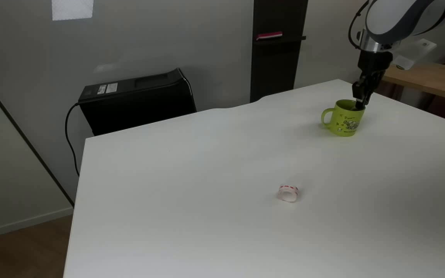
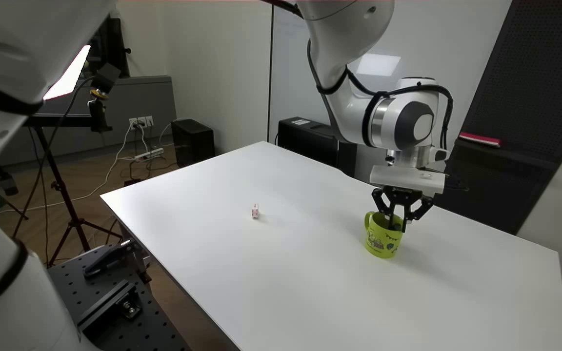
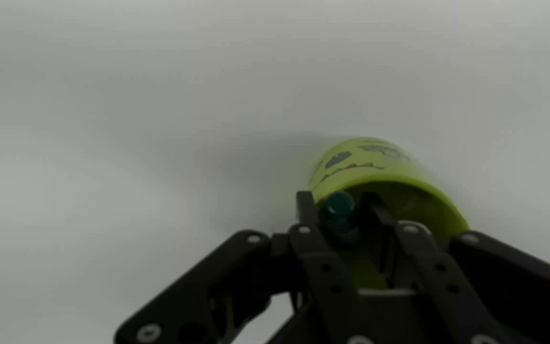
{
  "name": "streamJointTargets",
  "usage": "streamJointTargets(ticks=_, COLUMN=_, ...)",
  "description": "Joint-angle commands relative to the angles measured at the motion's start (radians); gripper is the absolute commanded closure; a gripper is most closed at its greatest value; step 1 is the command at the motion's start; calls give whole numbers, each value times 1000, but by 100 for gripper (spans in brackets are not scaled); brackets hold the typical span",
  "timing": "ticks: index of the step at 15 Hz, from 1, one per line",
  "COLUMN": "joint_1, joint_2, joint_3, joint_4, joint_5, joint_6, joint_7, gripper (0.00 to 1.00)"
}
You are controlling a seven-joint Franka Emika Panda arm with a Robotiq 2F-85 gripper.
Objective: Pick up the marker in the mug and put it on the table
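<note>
In an exterior view I see my gripper (image 2: 398, 225) pointing almost straight down at the mug's rim, with the arm (image 2: 347, 92) arching overhead and folding at the wrist above it. I have one of the fingers (image 3: 306, 209) outside the wall and the opposite one over the mouth, inside. They stand a little apart with the marker (image 3: 340, 211) between them; whether they press on it, I cannot tell.

The marker is at the mouth of the mug, right by the rim. Its rounded teal end faces my wrist camera, so I get the long axis strongly foreshortened; from that end the body runs toward the bottom of the wrist view, where the dark gripper hides the rest. Its exact tilt I can't make out.

The mug (image 1: 344, 122), lime green with printed figures, stands upright on the white table (image 1: 191, 185), its handle (image 1: 323, 117) on the side away from my gripper. Well apart on the same top lies a small whitish ring (image 1: 288, 187) with red marks.
</note>
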State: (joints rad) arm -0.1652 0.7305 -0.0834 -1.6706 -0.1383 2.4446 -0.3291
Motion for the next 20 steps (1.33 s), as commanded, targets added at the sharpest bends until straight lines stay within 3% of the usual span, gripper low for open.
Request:
streamJointTargets(ticks=1, joint_1=11, joint_2=12, joint_3=-11, joint_4=17, joint_5=-18, joint_6=-28, joint_7=44, gripper=99)
streamJointTargets(ticks=4, joint_1=11, joint_2=16, joint_3=-10, joint_4=26, joint_5=-14, joint_6=-46, joint_7=49, gripper=95)
streamJointTargets(ticks=20, joint_1=18, joint_2=-28, joint_3=6, joint_4=90, joint_5=4, joint_6=-164, joint_7=55, gripper=95)
